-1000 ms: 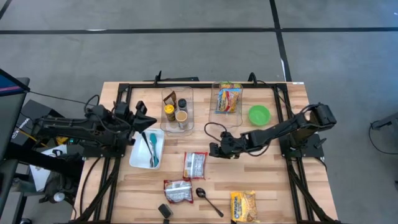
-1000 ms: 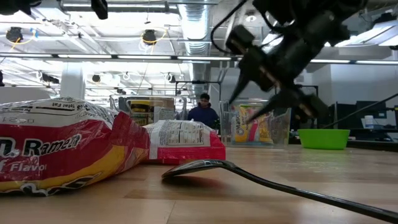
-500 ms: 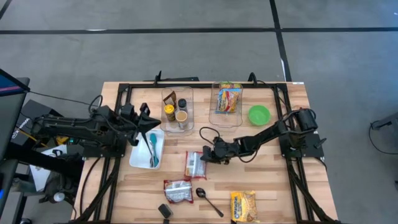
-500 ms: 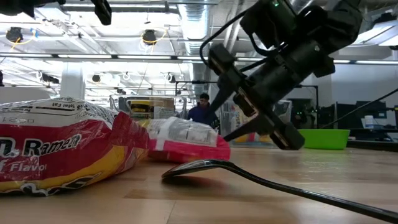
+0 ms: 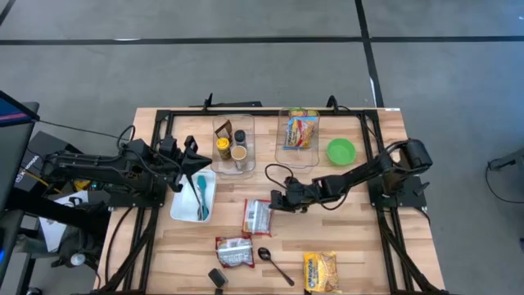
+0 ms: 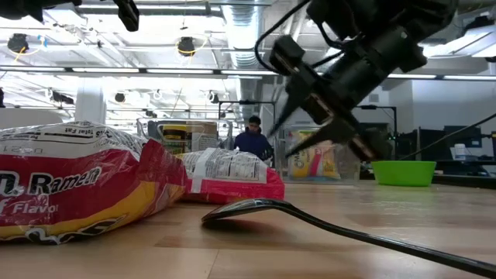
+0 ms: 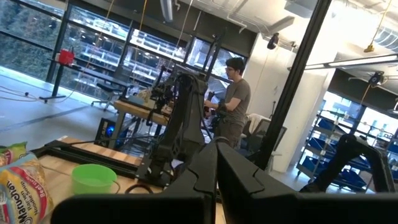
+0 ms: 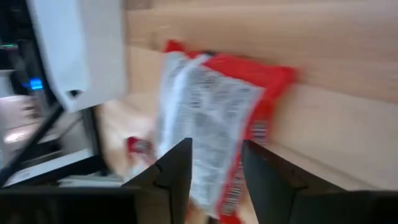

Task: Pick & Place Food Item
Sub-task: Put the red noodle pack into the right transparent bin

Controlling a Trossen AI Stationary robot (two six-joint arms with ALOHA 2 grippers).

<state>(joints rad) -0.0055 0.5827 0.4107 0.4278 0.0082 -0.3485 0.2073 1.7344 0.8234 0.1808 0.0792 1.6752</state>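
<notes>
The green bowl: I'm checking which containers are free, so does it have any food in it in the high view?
No, the green bowl shows only its bare green inside, with nothing lying in it.

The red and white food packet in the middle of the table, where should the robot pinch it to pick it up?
Probably by its end edge nearest the right gripper. The red and white packet lies flat on the table, so come low from that side with open fingers around the thin edge.

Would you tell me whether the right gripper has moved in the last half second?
Yes. In the high view the right gripper has drawn back slightly from the red packet toward the green bowl.
</notes>
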